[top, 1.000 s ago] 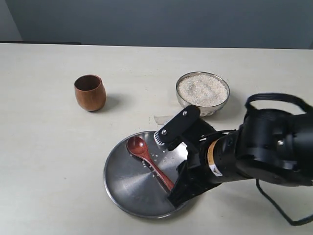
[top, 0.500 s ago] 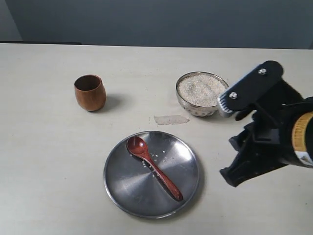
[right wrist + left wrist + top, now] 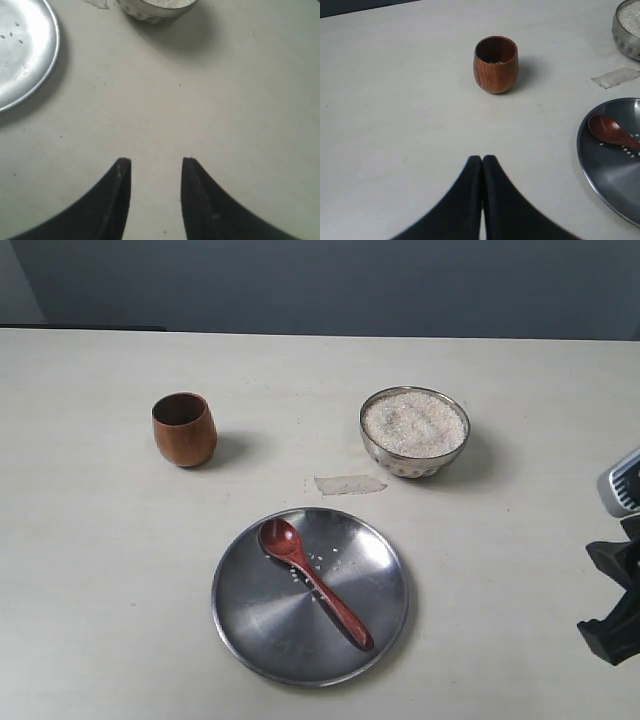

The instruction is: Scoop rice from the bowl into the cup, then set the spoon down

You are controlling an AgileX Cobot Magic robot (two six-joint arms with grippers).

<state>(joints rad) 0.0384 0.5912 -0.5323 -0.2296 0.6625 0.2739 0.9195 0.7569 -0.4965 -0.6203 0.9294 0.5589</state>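
Bare pale tabletop [image 3: 90,570] lies wide open at left and along the far edge. Obstacles — a rounded brown wooden cup [image 3: 184,428] far left, a patterned shiny steel bowl [image 3: 412,466] far right, a flat round steel plate [image 3: 260,625] near centre — stand well apart, with passable lanes between.

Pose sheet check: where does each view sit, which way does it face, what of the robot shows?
Exterior: raised, looking down the table at cup, bowl, spoon on plate; right gripper at the edge.
Left wrist: low on the left arm, facing the cup; left gripper shut.
Right wrist: on the right arm, facing bare table; right gripper open.
Shared: all three show the plate.
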